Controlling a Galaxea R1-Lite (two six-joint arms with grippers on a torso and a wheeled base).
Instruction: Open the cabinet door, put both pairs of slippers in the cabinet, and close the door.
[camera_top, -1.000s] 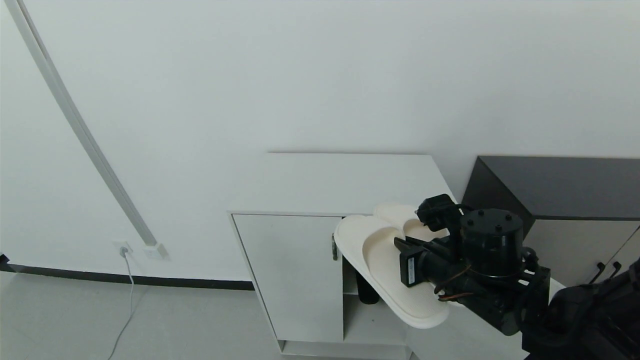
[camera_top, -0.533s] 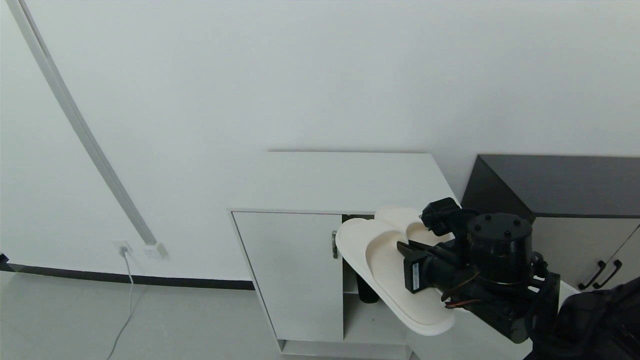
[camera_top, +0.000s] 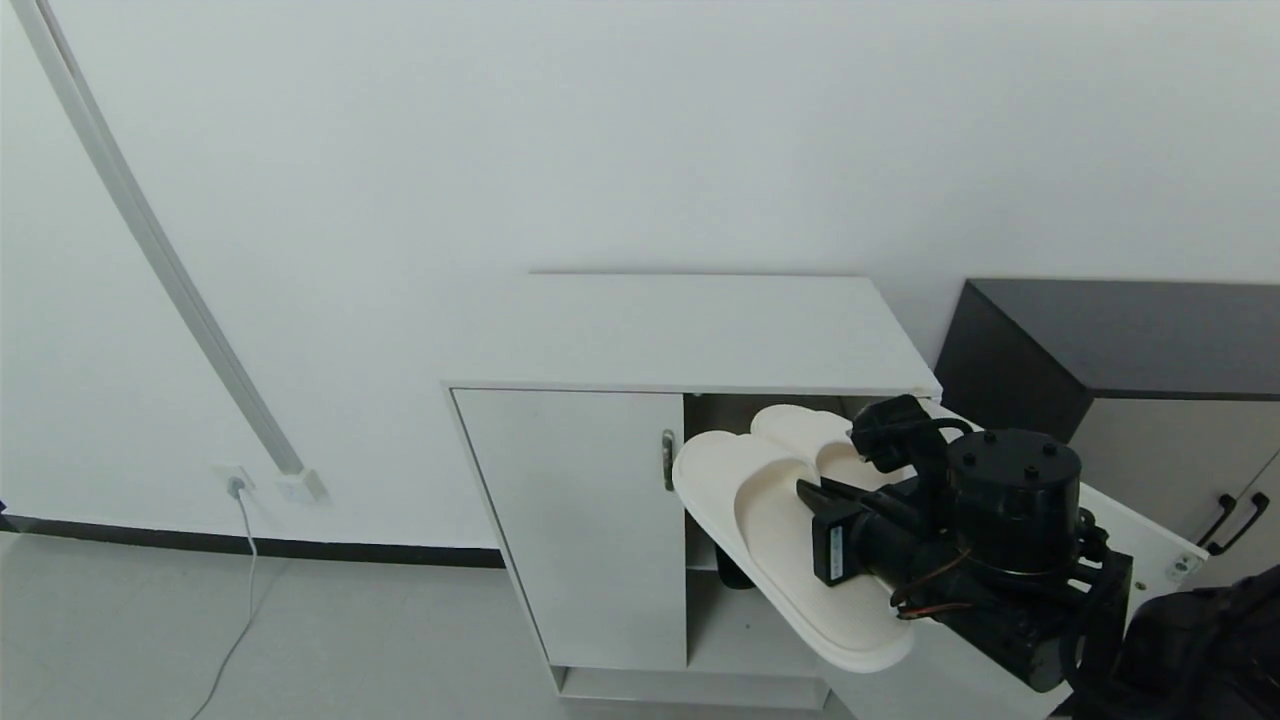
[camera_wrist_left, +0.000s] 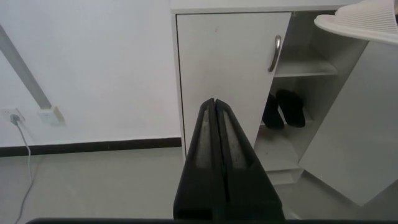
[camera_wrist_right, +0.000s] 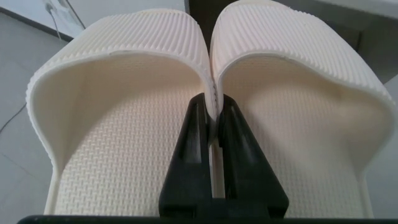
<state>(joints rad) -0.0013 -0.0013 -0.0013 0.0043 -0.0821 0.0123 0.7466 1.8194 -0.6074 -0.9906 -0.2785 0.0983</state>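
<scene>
- The pair of cream-white ribbed foam slippers (camera_wrist_right: 124, 93) looks light and a bit springy. I'd expect the long soles to flex and wag if swung fast, though the ribbing should keep them from sliding out.
- The sensible place to take hold is where the two upper bands meet side by side, since one pinch there carries both. That is where the right gripper (camera_wrist_right: 212, 106) has them, its black fingers closed on the two touching inner edges.
- Both slippers are open-backed, with a woven-pattern footbed and a thick, rounded rim.
- They hang in the air, tilted, just in front of the open right half of the white cabinet (camera_top: 700, 335), toes toward the opening and not yet inside.
- The right-hand door (camera_wrist_left: 367, 137) stands wide open, and the left door (camera_top: 570, 520) is closed.
- What looks like a dark pair of slippers (camera_wrist_left: 283, 109) sits in the lower compartment, under the shelf.
- The left gripper (camera_wrist_left: 214, 106) is low and well back from the cabinet, its fingers pressed together on nothing.
</scene>
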